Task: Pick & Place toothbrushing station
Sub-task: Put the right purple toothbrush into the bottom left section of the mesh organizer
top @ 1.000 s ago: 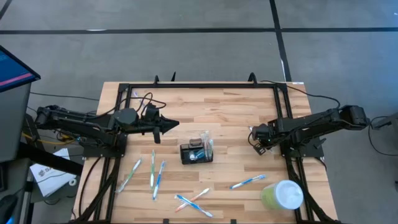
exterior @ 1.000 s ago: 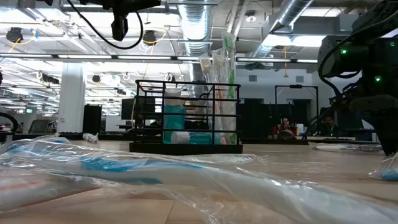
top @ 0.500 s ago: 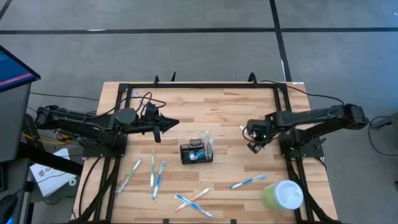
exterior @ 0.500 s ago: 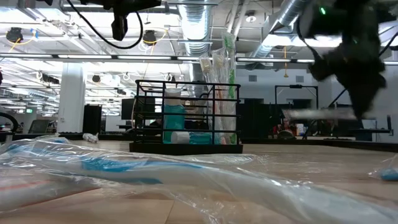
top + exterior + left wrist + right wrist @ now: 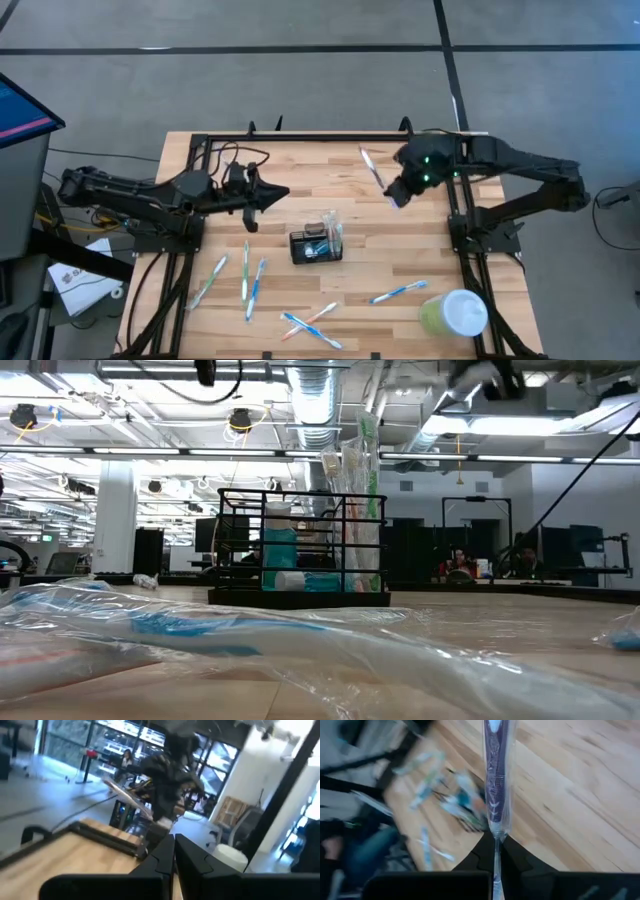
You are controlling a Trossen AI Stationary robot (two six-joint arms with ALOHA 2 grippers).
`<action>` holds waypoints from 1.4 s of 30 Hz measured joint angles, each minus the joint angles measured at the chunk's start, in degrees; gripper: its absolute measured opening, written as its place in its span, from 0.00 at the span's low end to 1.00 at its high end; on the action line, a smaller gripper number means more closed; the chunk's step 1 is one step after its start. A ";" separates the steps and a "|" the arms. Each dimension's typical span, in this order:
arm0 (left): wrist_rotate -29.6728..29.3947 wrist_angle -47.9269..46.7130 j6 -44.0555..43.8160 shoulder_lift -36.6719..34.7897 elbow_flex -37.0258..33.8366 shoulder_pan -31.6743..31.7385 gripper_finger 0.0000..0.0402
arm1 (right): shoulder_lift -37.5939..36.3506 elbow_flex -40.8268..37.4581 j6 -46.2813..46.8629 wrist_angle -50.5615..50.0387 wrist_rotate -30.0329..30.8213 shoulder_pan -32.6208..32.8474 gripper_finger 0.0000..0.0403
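1. Looking down, the wooden table [image 5: 380,215] sat on grey floor [image 5: 300,80]; the toothbrushing station [image 5: 316,243] stood mid-table, wrapped toothbrushes [image 5: 245,275] strewn nearer the front.
2. Level view: ceiling ducts [image 5: 320,400] and lights hung beyond.
3. Left tool [image 5: 172,851] was pressed together, empty.
4. Right tool [image 5: 495,851] pinched a wrapped toothbrush [image 5: 496,780].

toothbrushes on table [image 5: 246,272]: 6 | held toothbrush [image 5: 372,167]: 1 | station [image 5: 316,244]: 1 | cup [image 5: 454,314]: 1
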 joint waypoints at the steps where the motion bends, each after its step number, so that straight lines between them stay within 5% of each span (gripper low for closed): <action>1: -0.02 -0.40 2.09 0.98 1.53 -0.72 0.02 | 0.70 1.94 -0.23 0.05 -1.05 -0.50 0.00; 10: -3.46 -14.95 18.31 15.25 22.56 -3.65 0.02 | 9.62 16.86 -3.44 3.90 -8.14 -1.90 0.00; 14: -14.27 -23.59 32.74 19.71 29.90 -5.99 0.02 | 13.71 21.66 -2.49 6.55 -13.15 -1.90 0.00; 19: -31.49 -23.40 58.47 22.89 35.55 -8.97 0.05 | 18.46 26.71 -1.96 6.29 -20.13 -2.65 0.00; 24: -37.17 -23.68 76.39 23.93 37.02 -8.23 0.20 | 21.85 29.57 -0.77 6.38 -28.02 -4.26 0.00; 33: -37.54 -23.18 92.05 23.90 37.02 -6.75 0.54 | 25.11 30.79 5.95 13.92 -39.08 -6.29 0.00; 42: -43.92 -21.59 100.99 23.90 37.02 -7.08 0.61 | 26.06 30.61 12.08 17.40 -43.04 -10.00 0.00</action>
